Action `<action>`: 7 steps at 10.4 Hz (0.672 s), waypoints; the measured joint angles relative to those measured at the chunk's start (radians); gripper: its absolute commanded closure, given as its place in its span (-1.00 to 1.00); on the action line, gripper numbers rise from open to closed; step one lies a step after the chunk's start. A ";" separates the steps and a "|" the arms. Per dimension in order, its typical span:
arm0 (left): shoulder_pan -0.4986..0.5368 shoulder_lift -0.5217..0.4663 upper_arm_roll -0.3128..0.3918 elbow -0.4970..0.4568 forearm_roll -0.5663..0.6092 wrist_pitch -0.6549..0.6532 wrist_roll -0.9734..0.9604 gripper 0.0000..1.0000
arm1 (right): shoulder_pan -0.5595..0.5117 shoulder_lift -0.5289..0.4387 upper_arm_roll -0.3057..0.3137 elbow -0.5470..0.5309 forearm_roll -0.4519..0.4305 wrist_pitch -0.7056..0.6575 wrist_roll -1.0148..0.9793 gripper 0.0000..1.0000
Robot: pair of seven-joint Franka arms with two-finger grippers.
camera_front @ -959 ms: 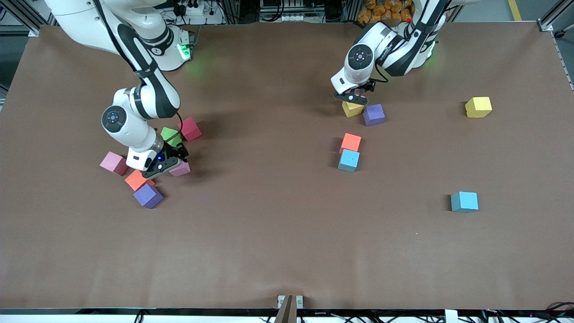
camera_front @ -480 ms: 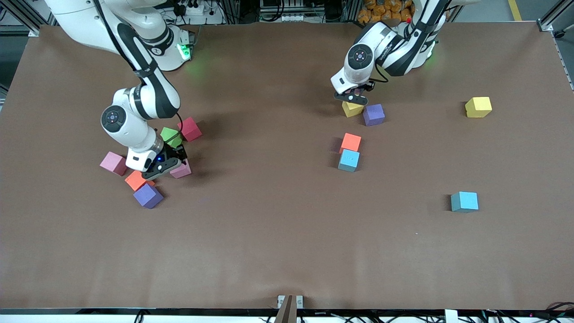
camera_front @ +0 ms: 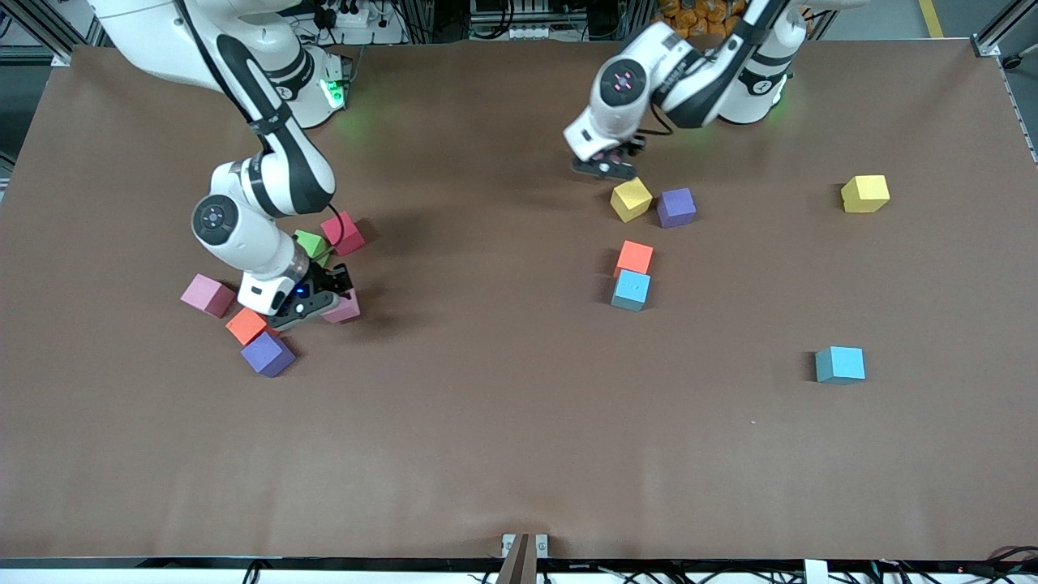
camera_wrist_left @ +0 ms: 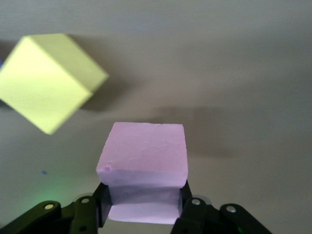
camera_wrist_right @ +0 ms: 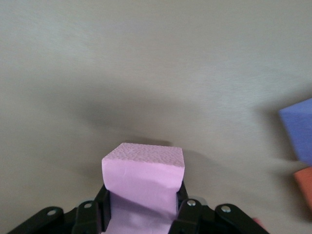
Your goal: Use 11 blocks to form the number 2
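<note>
My left gripper (camera_front: 602, 167) is shut on a pink block (camera_wrist_left: 144, 161), just off the table beside a tilted yellow block (camera_front: 631, 199) that touches a purple block (camera_front: 675, 207). In the front view the hand hides that pink block. My right gripper (camera_front: 312, 304) is shut on another pink block (camera_front: 346, 308), low among a cluster: a pink block (camera_front: 207, 294), an orange block (camera_front: 246, 325), a purple block (camera_front: 267, 354) and a red block (camera_front: 344, 233). An orange block (camera_front: 634, 257) and a light blue block (camera_front: 631, 289) touch mid-table.
A green cube (camera_front: 312, 243) sits by the red block, partly under the right arm. A second yellow block (camera_front: 864, 193) and a light blue block (camera_front: 839, 364) lie apart toward the left arm's end. The brown table (camera_front: 486, 438) is bare nearer the front camera.
Both grippers have shut. The left one rose off the yellow block with a pink block, shifting toward the right arm's end; the yellow block turned. The right one carried its pink block slightly sideways.
</note>
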 measured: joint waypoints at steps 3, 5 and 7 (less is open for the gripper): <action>-0.086 0.058 0.026 0.127 -0.024 -0.008 -0.117 1.00 | 0.005 0.000 0.074 0.048 0.000 -0.060 0.171 0.35; -0.208 0.168 0.115 0.233 -0.024 -0.008 -0.191 1.00 | 0.007 0.001 0.080 0.047 0.000 -0.060 0.188 0.35; -0.336 0.267 0.228 0.340 -0.020 -0.020 -0.215 1.00 | 0.007 0.003 0.078 0.047 0.000 -0.062 0.189 0.35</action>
